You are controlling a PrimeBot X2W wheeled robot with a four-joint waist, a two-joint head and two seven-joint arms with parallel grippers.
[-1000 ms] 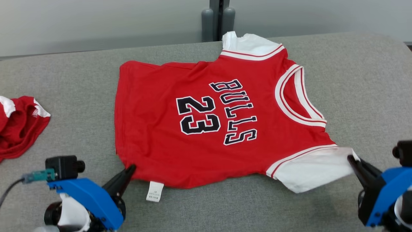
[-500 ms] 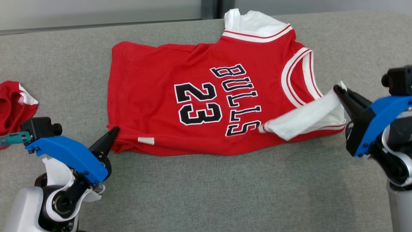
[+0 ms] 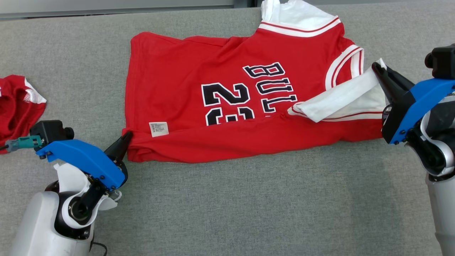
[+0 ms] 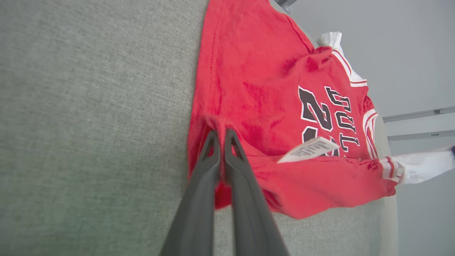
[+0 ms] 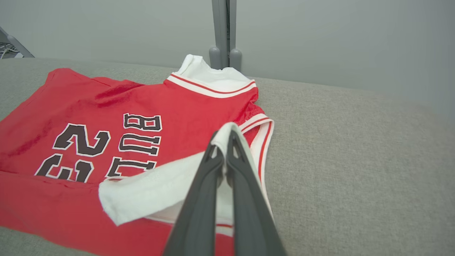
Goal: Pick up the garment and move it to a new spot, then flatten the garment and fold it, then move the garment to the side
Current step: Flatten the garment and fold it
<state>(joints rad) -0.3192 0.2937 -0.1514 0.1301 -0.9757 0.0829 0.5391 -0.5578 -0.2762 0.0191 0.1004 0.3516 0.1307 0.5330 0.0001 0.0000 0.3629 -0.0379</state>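
Lying on the grey cushion [image 3: 249, 206] between the two grippers: red shirt [image 3: 185, 85], print side up, black "23" and "BULLS" lettering with white outlines. Its near long edge is doubling over onto the front as a red strip, and that strip is covering the lower part of the digits and letters. A white label [image 3: 158, 128] is sitting face up on the strip, just ahead of the left gripper [image 3: 127, 136] and slightly to its right. The far sleeve [image 3: 295, 16] is lying flat, well ahead of both tools.

The left gripper is pinching the shirt's hem corner. In the left wrist view the fingers are pressing together with red cloth bunching between the tips. That arm is reaching in low from the left, fingers pointing forward and to the right.

The right gripper [image 3: 375, 67] is clamping the edge of the near sleeve [image 3: 337, 99], fingers tight together on the white cloth. The sleeve is stretching from those tips back across the shoulder toward the lettering, and its loose end is curling over the red. That arm is coming in from the right, fingers angling forward and to the left. Cannot tell how far off the cushion the tips are sitting.

A second red garment [image 3: 17, 103] is lying crumpled on the outer side of the left arm, well apart from the shirt.
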